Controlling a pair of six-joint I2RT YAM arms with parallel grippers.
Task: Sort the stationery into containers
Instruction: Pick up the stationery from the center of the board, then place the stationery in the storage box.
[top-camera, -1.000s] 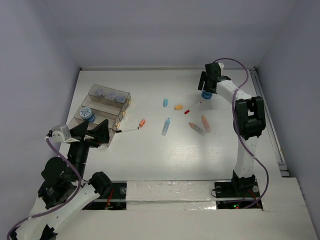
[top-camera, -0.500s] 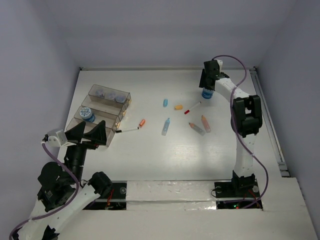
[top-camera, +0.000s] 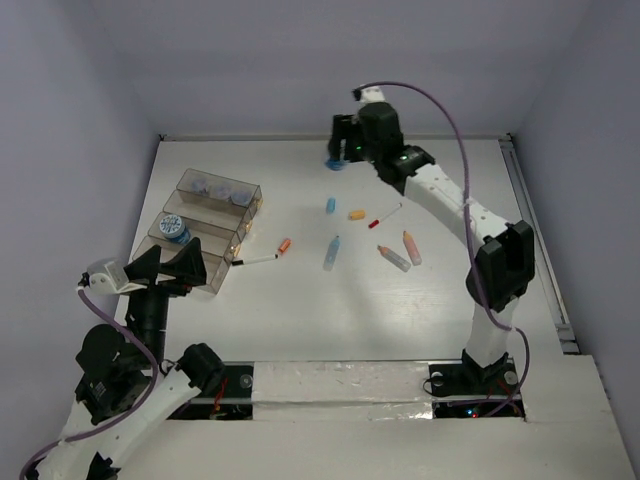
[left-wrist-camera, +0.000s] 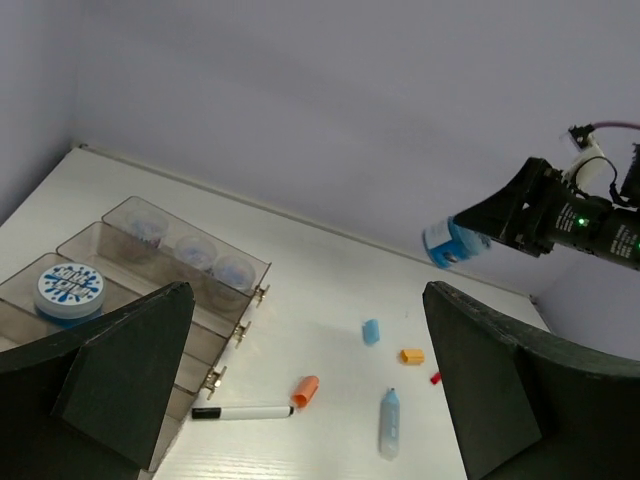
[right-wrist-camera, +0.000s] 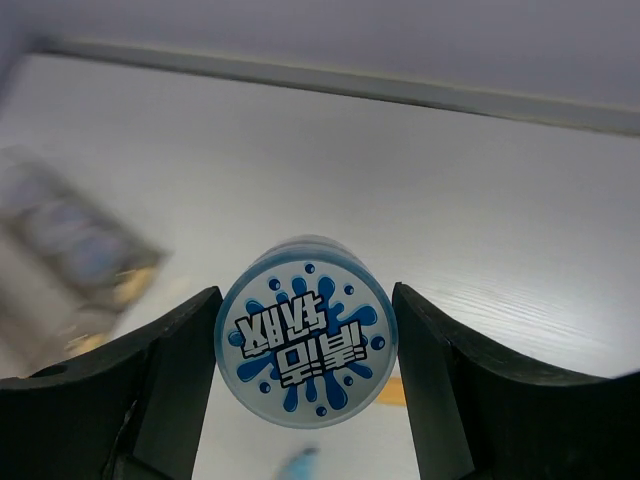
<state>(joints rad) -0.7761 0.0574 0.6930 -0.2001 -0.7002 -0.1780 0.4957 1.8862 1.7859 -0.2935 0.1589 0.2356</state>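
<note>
**Blue-lidded tub (right-wrist-camera: 307, 345) gripped high over white surface (top-camera: 300, 320)**

Nearest the arm bases, at about 8 o'clock in the top view, the left claw (top-camera: 172, 262) hangs with its fingers spread wide and nothing between them. Just beyond it, at 9 o'clock, the clear bins (top-camera: 208, 238) sit in stepped rows. Another blue-topped tub (top-camera: 175, 228) lies in a nearer compartment, and three lilac tubs (top-camera: 219, 187) sit in the farthest row. A thin pen (top-camera: 255, 260) and an orange marker (top-camera: 284, 245) lie just beside the bins, at their 3 o'clock. Around the centre, loose markers (top-camera: 331, 253) in blue, yellow and pink lie scattered with a red-capped pen (top-camera: 386, 216). At 12 o'clock, the right claw (top-camera: 339, 158) pinches the blue-lidded tub by its sides, clear of the surface. The tub's splash-printed lid faces the wrist camera.
</note>
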